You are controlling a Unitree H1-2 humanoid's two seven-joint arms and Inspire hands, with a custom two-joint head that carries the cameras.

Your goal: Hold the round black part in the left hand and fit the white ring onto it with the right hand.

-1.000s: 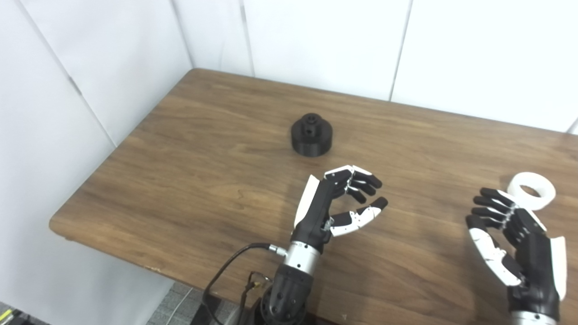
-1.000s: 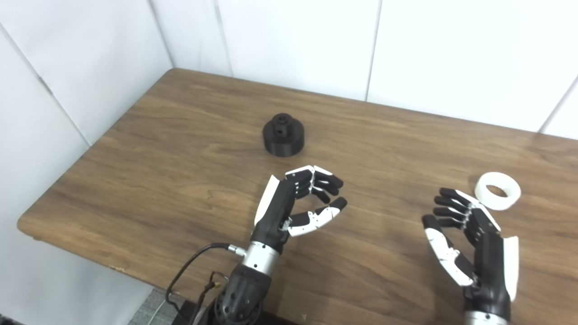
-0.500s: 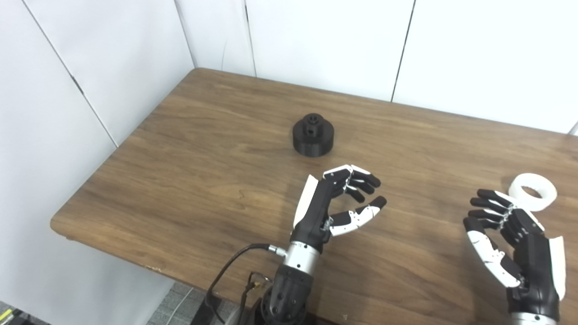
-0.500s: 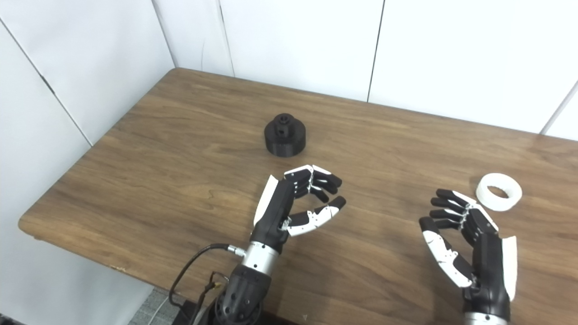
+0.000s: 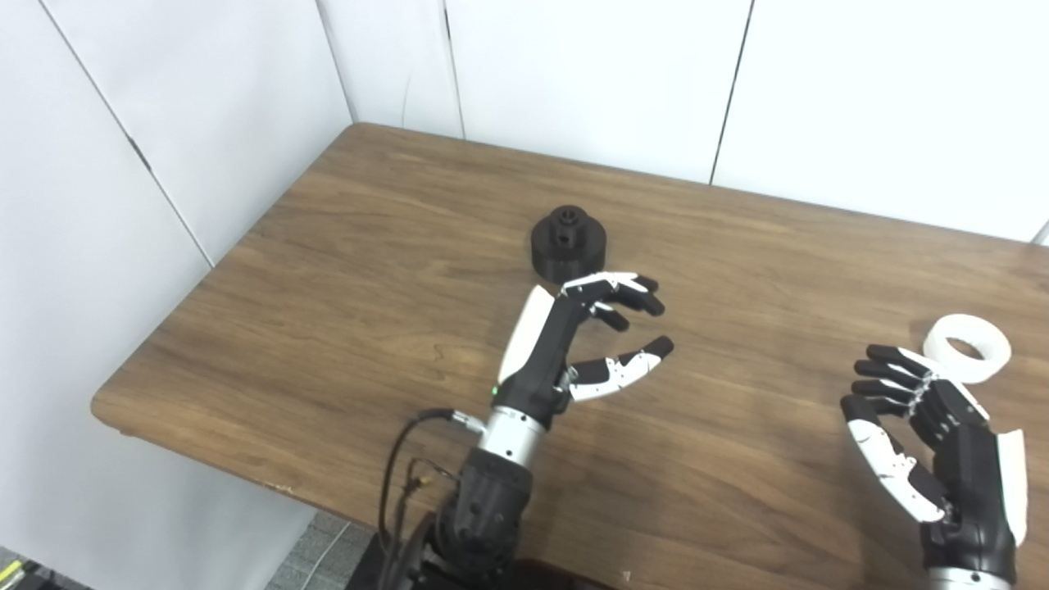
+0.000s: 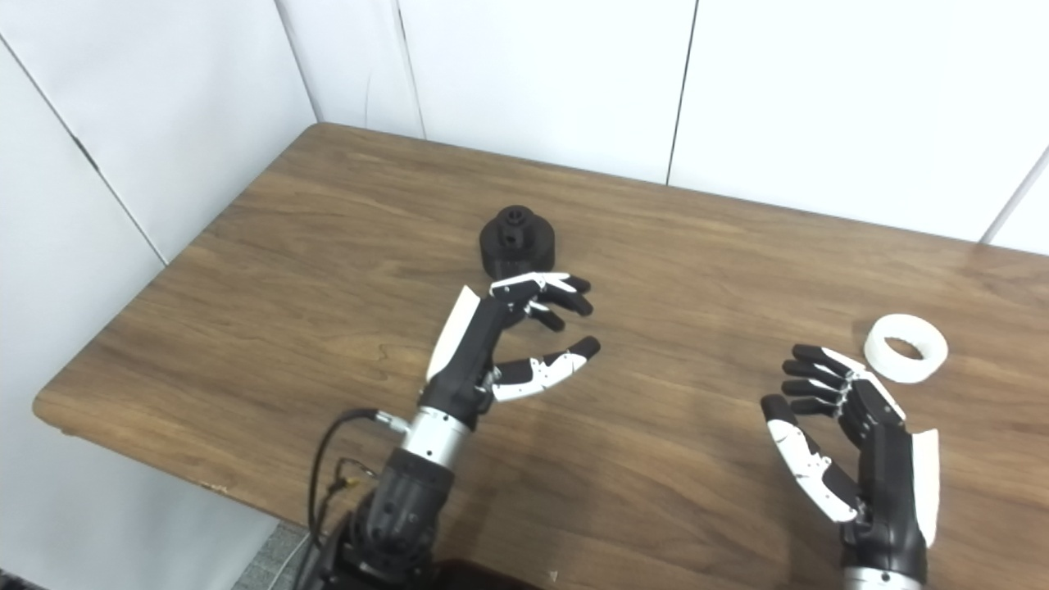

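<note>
The round black part [image 5: 567,245] stands upright on the wooden table [image 5: 344,270], its narrower hub on top. My left hand [image 5: 586,336] hovers just in front of it, open, fingers pointing right past the part and overlapping its near edge in the picture, holding nothing. The white ring [image 5: 965,347] lies flat at the right side of the table. My right hand [image 5: 918,426] is open just in front and left of the ring, palm turned left, empty.
White wall panels close the table's far side and left side. The table's near edge and left corner [image 5: 106,401] drop off to the floor. A black cable [image 5: 401,467] loops beside my left forearm.
My left hand has moved forward and left toward the black part, with its fingers spread a little wider. The right hand, ring and part have stayed put.
</note>
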